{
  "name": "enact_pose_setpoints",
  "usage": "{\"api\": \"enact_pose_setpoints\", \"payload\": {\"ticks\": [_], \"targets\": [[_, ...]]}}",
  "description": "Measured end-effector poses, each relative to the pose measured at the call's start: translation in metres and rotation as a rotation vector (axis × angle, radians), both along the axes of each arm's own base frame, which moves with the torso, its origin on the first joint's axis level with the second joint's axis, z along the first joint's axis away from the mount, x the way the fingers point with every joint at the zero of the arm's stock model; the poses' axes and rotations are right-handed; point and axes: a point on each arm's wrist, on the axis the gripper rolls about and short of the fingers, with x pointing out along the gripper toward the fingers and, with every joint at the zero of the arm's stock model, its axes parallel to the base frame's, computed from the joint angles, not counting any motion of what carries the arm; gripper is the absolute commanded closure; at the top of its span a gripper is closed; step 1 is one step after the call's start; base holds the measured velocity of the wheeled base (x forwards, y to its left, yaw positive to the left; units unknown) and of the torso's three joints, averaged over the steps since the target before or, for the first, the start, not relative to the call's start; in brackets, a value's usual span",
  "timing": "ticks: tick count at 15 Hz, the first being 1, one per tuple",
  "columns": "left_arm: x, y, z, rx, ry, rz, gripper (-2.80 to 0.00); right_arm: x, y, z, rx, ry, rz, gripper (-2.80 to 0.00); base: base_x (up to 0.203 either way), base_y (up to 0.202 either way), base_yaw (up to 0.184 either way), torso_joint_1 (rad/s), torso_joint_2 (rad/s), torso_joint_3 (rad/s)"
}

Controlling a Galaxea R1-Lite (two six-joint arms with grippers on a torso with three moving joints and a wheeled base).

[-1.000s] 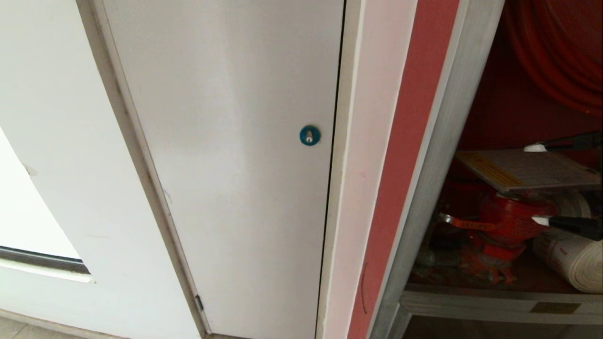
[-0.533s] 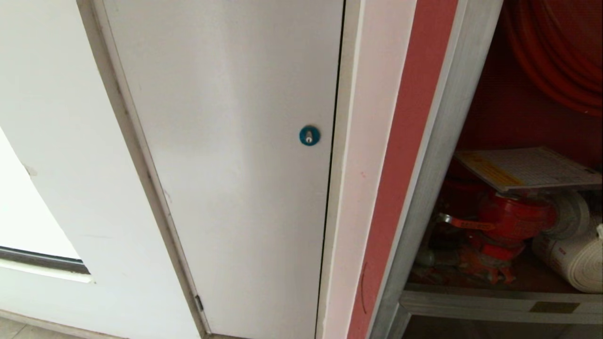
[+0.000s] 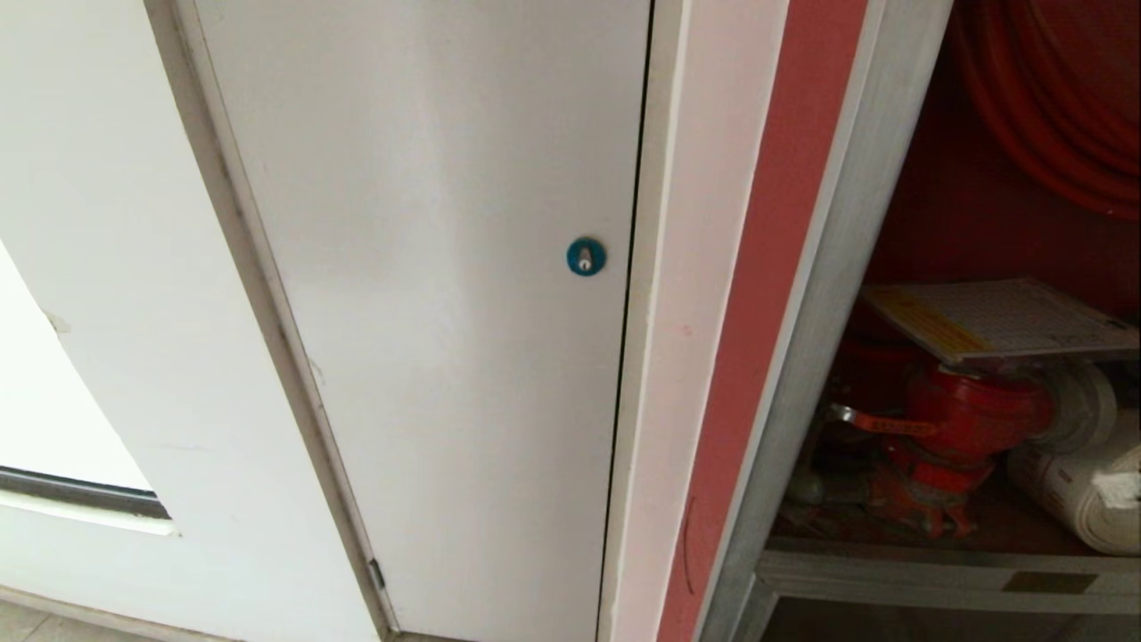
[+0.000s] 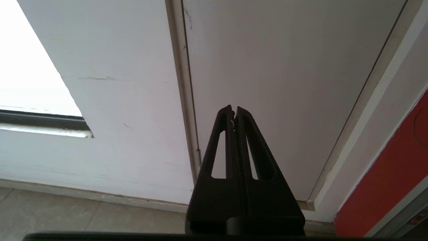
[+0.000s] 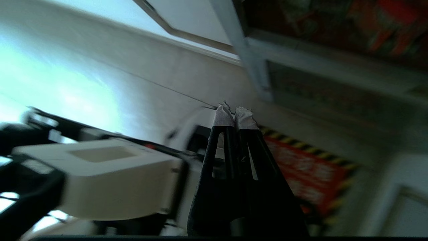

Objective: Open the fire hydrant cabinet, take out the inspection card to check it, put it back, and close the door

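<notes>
The fire hydrant cabinet (image 3: 833,267) stands open at the right of the head view, with a brushed-silver frame and a red interior. The inspection card (image 3: 998,316), pale with a yellowish band, lies flat on top of the red valve (image 3: 972,412). Nothing holds it. The door is out of view. My right gripper (image 5: 233,112) is shut and empty, its white-taped tips together. It is pulled back from the cabinet (image 5: 255,67) and points towards the floor and the cabinet's foot. My left gripper (image 4: 234,108) is shut and parked low in front of the white door.
A plain white door (image 3: 428,294) with a small blue round lock (image 3: 586,257) fills the left and middle. A red hose reel (image 3: 1061,116) hangs above the card, and a rolled white hose (image 3: 1074,486) lies beside the valve. A red floor marking (image 5: 307,167) with a yellow-black border lies below the right gripper.
A second ago my right gripper's open fingers stood above and below the card's right end. They have since drawn back out of the head view and shut. The card stays on the valve.
</notes>
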Motion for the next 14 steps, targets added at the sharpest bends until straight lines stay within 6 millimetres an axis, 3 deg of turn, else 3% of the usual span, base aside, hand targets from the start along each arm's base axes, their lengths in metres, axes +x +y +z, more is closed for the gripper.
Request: {"api": "enact_pose_setpoints", "payload": {"ticks": [3,6,14], "targets": [[0.0,0.0,0.0,0.0,0.0,0.0,0.0,0.04,0.012,0.006,-0.125,-0.067,-0.003,0.0,0.0,0.0,0.0,0.0,0.0,0.0],[0.0,0.0,0.0,0.0,0.0,0.0,0.0,0.067,0.02,0.006,-0.2,-0.064,-0.028,0.0,0.0,0.0,0.0,0.0,0.0,0.0],[0.0,0.0,0.0,0.0,0.0,0.0,0.0,0.087,0.022,0.012,-0.314,-0.025,-0.038,0.0,0.0,0.0,0.0,0.0,0.0,0.0]]}}
